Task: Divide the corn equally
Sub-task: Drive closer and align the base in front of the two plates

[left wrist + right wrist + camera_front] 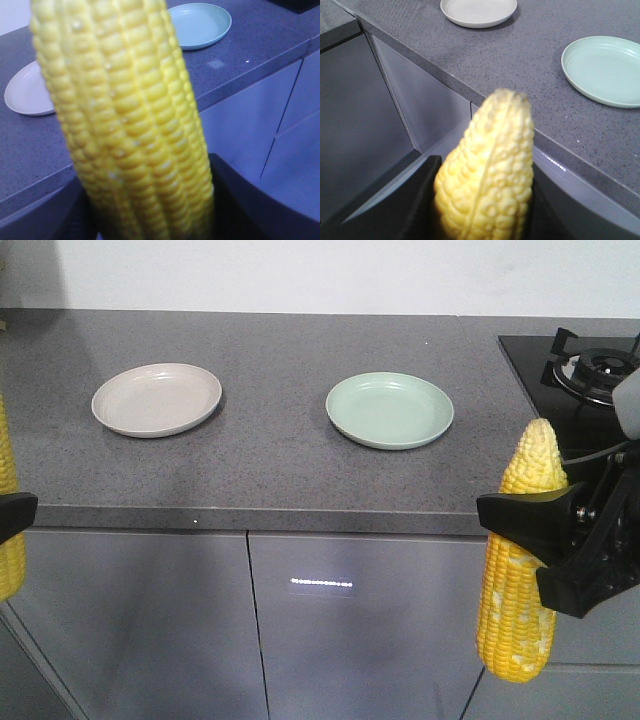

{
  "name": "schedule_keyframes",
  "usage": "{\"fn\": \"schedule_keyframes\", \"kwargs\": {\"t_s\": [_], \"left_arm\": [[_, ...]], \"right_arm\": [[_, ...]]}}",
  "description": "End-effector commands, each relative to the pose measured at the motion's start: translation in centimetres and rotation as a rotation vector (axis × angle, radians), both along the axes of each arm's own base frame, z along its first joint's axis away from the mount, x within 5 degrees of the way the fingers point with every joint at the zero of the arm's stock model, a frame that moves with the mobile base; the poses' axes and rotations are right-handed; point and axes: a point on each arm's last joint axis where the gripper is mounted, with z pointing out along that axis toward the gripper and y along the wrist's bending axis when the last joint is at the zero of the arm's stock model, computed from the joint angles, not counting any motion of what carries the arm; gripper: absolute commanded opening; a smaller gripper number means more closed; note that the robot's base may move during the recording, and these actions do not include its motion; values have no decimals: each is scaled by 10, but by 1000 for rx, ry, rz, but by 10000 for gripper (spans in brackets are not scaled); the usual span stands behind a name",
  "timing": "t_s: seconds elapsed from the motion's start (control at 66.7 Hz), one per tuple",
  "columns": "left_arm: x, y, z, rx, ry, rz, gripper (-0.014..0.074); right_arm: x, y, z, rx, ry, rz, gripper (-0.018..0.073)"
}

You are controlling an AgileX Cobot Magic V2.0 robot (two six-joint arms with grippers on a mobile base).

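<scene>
The right claw (538, 540) is clamped on one cob of corn (520, 570), which is held upright with the pointed tip up, in front of the cabinet doors (350, 620). The left claw (12, 512) is closed around a second cob (7, 440), also upright, at the left border. Both cobs are held in the air, off the grey counter (270, 470). On the counter a beige plate (156, 398) and a green plate (389, 409) are placed well apart. A gas hob (585, 370) is seen at the far right.

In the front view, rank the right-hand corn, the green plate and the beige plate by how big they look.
1. Corn in the right hand, enlarged by nearness to the camera.
2. Green plate and beige plate: alike, unranked.
</scene>
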Motion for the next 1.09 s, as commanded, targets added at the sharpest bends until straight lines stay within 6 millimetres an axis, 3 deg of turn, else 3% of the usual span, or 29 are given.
{"fn": "schedule_keyframes", "kwargs": {"t_s": [0.0, 1.08], "left_arm": [[0, -1, 14, -48, -82, 0, 261], [0, -1, 14, -48, -82, 0, 261]], "right_arm": [[1, -2, 15, 43, -77, -29, 222], [1, -2, 15, 43, -77, -29, 222]]}}
